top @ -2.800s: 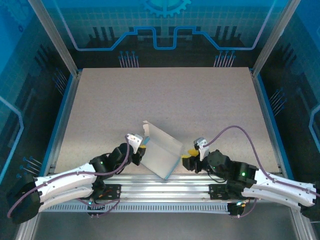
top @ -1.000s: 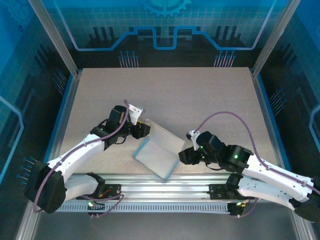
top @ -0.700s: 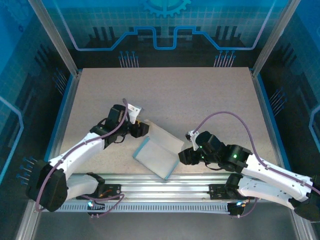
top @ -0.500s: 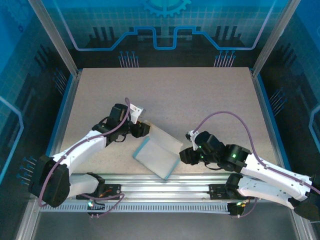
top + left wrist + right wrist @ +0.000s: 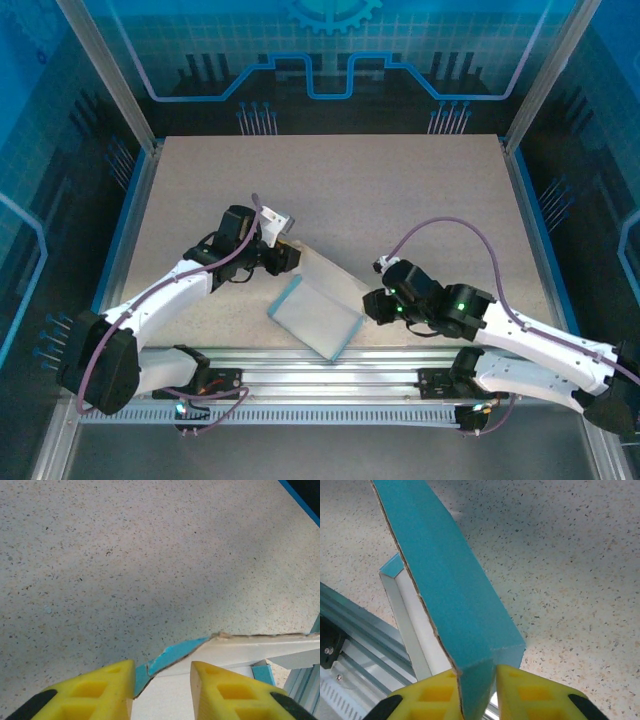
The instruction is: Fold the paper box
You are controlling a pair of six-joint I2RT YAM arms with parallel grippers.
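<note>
paper box (image 5: 315, 312), corner pinched in right claw (image 5: 476, 675)

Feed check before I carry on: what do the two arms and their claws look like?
The left arm and right arm have glossy white links with black joint housings; green lights glow on the right one. A purple cable runs along each. The left claw and right claw have chunky yellow fingers with square recesses and black patches lower down.
</note>
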